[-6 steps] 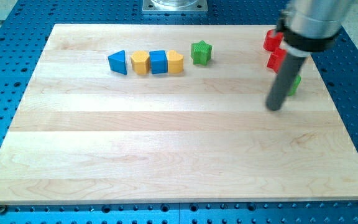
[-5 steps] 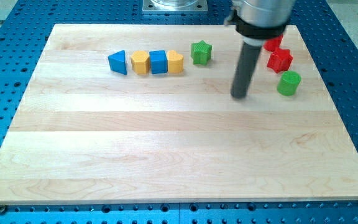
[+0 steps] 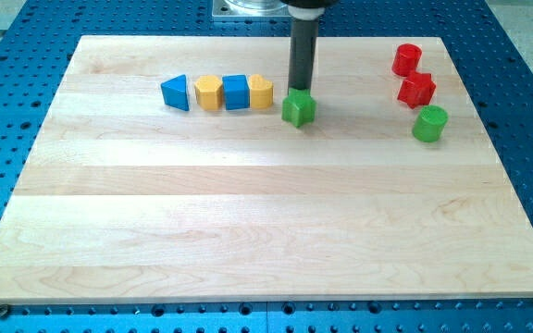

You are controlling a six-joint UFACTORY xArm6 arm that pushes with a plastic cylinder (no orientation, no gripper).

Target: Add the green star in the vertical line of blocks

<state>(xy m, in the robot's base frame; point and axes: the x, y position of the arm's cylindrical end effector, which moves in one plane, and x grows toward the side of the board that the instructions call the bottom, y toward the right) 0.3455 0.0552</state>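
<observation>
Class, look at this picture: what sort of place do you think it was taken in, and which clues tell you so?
Probably a robotics lab bench. A wooden board lies on a blue perforated table, small coloured blocks such as the green star sit on it, and my tip is behind the star.

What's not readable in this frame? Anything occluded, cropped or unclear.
- My tip: in the camera view its very end is hidden behind the green star block; actual contact cannot be confirmed.
- Dark rod: its upper part and the arm are cut off by the view's top edge.
- Far sides of the red cylinder, red star block and green cylinder: hidden by the blocks themselves.
</observation>
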